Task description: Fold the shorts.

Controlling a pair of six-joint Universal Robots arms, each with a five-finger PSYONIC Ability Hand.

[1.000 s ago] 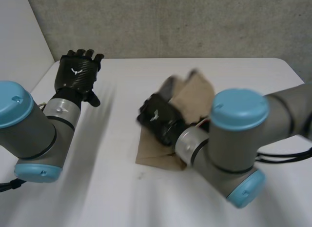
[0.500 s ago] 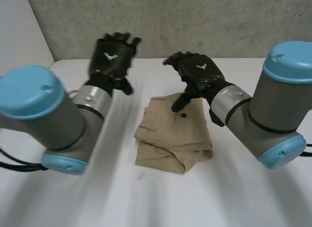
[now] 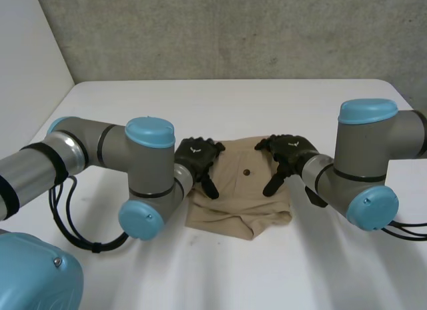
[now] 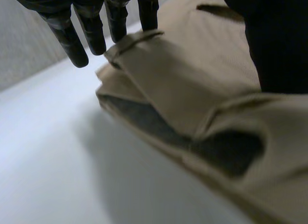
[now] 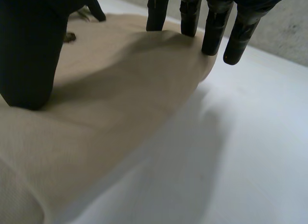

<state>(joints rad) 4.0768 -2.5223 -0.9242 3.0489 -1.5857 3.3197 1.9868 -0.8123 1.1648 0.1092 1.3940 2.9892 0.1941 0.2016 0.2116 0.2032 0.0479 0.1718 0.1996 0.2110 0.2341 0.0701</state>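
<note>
Shorts (image 3: 240,190): tan, folded into a thick, squarish packet in the middle of the desk (image 3: 220,103), lying under the fingers of both hands.
Left hand (image 3: 197,157): rests on the packet's left edge. Its fingers (image 4: 82,38) are straight and released, with the tips at a far corner of the cloth and the thumb laid on the top layer. It grasps nothing.
Right hand (image 3: 288,152): rests on the packet's right edge. Its fingers (image 5: 211,29) are straight and released, with the tips touching the rounded rim of the cloth and the thumb pressed onto the top layer.
Edges: below the left palm the layers gape in dark pockets. At the right fingertips the fold is smooth and rounded.
Open room: bare desk lies beyond both sets of fingertips and on the outer side of each hand. The desk's far edge meets the wall (image 3: 220,30) well past the fingertips.
Materials: matte woven cloth, black hands with a carbon-weave sheen, a smooth white desk and a rough grey wall.
Marks: a dark button (image 3: 247,171) sits on the top layer between the two thumbs. Each hand has a small white emblem (image 3: 195,149) on its back.
</note>
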